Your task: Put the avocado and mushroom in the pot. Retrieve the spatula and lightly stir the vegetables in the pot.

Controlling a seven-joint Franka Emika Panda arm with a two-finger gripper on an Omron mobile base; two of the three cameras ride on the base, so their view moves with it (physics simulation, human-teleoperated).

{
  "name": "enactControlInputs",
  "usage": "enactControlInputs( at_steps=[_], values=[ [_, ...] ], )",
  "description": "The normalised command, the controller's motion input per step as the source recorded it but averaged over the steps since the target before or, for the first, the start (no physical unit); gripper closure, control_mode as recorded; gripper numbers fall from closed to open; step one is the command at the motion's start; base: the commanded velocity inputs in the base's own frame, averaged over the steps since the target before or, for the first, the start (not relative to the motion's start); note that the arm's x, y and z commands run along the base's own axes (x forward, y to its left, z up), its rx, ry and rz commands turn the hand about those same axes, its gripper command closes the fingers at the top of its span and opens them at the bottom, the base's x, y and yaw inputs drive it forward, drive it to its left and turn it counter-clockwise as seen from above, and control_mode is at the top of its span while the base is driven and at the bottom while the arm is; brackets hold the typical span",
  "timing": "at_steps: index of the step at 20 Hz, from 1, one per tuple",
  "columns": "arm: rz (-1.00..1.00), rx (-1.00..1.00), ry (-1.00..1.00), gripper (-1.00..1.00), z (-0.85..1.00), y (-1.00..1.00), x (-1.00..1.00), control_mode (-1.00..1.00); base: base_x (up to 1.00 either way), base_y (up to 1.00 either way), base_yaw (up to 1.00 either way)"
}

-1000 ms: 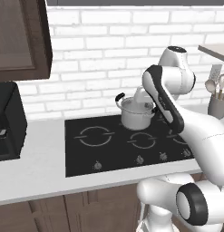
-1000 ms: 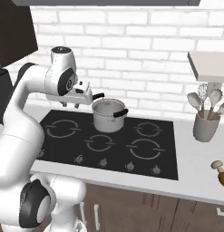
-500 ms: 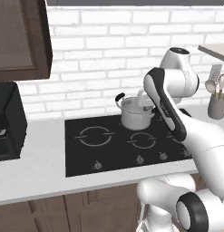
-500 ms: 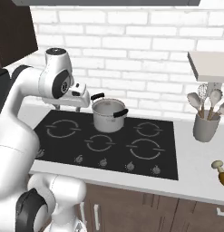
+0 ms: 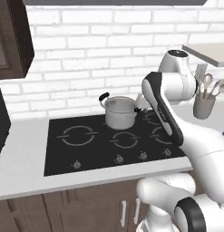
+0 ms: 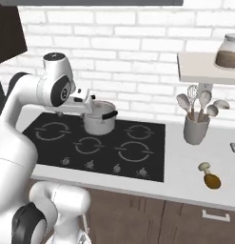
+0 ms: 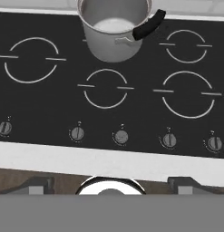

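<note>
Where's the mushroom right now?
In the right base view the mushroom lies on the counter right of the cooktop, in front of the utensil cup.

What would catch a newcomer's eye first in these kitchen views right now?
The small shiny steel saucepot with black side handles stands on a rear burner of the black glass cooktop, with the white arm's pincer open well in front of it. Off to the right, a grey utensil cup of pale spoons sits on the white counter, and a small pale mushroom lies nearer the front edge.
</note>
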Motion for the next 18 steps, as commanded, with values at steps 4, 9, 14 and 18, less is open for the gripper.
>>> enactControlInputs(
  at_steps=[4,9,14,18],
  values=[
    [0.00,0.00,0.00,-1.00,0.00,0.00,0.00,1.00,-0.30,-0.87,0.00],
    [0.00,0.00,0.00,-1.00,0.00,0.00,0.00,1.00,-0.04,-0.79,0.00],
    [0.00,0.00,0.00,-1.00,0.00,0.00,0.00,1.00,0.18,-0.31,0.00],
    [0.00,0.00,0.00,-1.00,0.00,0.00,0.00,1.00,0.46,0.00,0.00]
  ],
)
